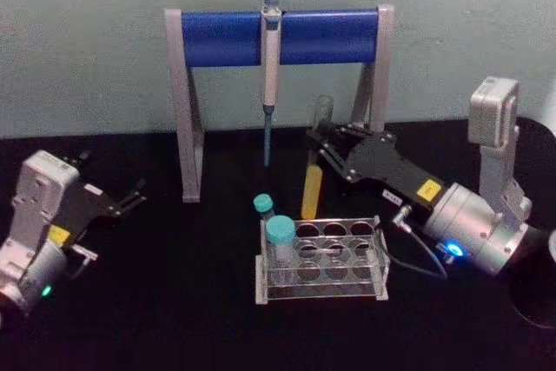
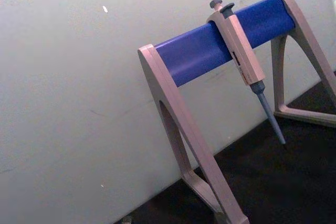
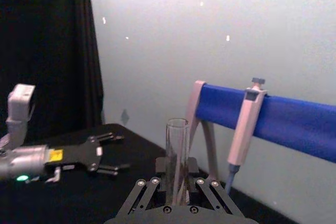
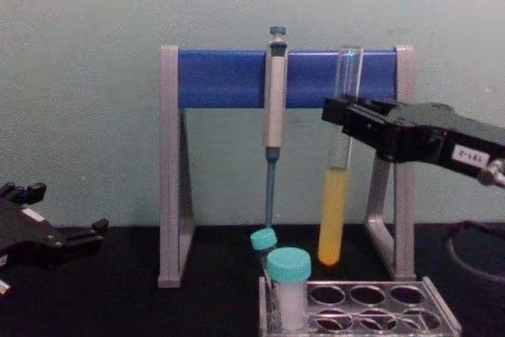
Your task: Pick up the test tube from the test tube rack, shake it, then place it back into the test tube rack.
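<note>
My right gripper (image 1: 318,140) is shut on the test tube (image 1: 311,182), a long clear glass tube with yellow liquid in its lower part. It grips the tube's upper clear section and holds it upright. In the chest view the tube (image 4: 334,219) hangs in that gripper (image 4: 341,114) with its round bottom just above and behind the test tube rack (image 4: 371,282). The low clear rack (image 1: 321,293) stands on the black table, centre front. The right wrist view shows the tube's open top (image 3: 177,150) rising between the fingers (image 3: 140,186). My left gripper (image 1: 130,196) rests open at the far left.
Two teal-capped tubes (image 1: 280,236) (image 1: 263,206) stand in the rack's left end. Behind it is the grey-and-blue pipette stand (image 1: 226,38) with a pipette (image 1: 270,67) hanging from its bar, close to the held tube. A pale wall closes the back.
</note>
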{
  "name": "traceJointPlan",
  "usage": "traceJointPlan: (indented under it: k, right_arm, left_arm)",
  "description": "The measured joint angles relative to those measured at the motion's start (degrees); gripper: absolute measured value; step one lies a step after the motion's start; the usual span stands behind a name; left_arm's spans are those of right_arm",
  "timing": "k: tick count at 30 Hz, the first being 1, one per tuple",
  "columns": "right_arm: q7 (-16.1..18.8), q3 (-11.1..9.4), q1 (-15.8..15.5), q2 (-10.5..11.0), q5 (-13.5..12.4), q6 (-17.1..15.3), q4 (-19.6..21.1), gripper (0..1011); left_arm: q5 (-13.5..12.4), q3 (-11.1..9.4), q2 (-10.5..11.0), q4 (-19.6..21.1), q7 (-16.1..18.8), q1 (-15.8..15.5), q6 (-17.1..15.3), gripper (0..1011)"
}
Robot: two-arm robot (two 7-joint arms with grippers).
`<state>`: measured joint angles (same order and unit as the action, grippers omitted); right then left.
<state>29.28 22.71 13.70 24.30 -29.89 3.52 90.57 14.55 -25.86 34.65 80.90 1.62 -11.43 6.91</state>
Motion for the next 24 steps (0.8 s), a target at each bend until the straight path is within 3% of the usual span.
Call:
traceJointPlan:
  k: [10,24]
  right_arm:
    - [-2.11,-0.83,1.86,-1.05,1.05,0.53,-3.20,229]
    - [-2.52,-1.84,1.80,-1.17,1.32,0.41,-3.54,228]
  left_arm:
    - [0.00,0.00,0.00,0.00,0.00,0.00,0.00,1001]
    - [0.00,0.00,0.00,0.00,0.00,0.00,0.00,1001]
